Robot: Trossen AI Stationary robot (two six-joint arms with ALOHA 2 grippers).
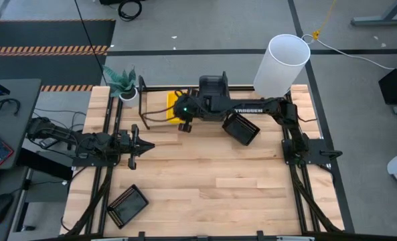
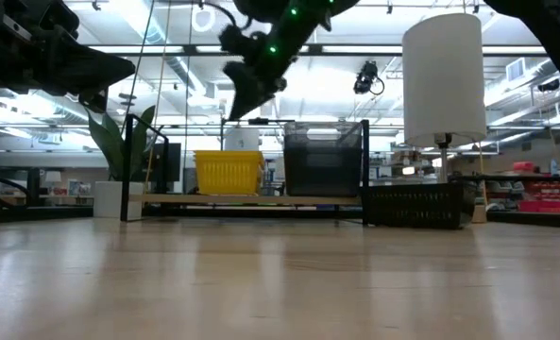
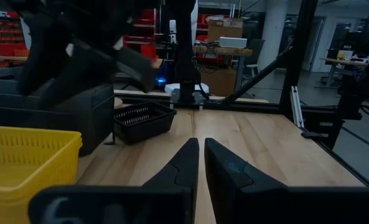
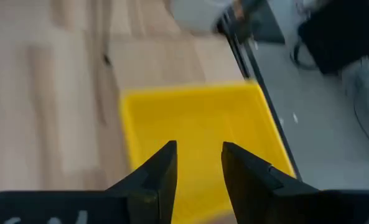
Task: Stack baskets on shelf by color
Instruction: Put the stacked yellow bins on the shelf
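A yellow basket [image 1: 173, 107] [image 2: 228, 172] [image 4: 196, 118] and a dark grey basket [image 1: 213, 86] [image 2: 322, 158] stand side by side on the shelf [image 2: 261, 199] at the table's far edge. One black mesh basket [image 1: 242, 128] [image 2: 412, 204] [image 3: 144, 119] rests on the table just right of the shelf's front. Another [image 1: 126, 205] lies near the near-left corner. My right gripper [image 1: 185, 124] [image 2: 246, 94] [image 4: 198, 162] hangs open and empty above the yellow basket, clear of it. My left gripper [image 1: 146, 145] [image 3: 201, 155] waits shut over the table's left part, pointing right.
A tall white cylinder [image 1: 282, 63] [image 2: 442, 76] stands at the shelf's right end and a potted plant [image 1: 124, 84] [image 2: 119, 156] at its left end. Black frame rails [image 1: 295, 154] run along both table sides. Bare wood [image 1: 211, 181] spans the table's middle and near half.
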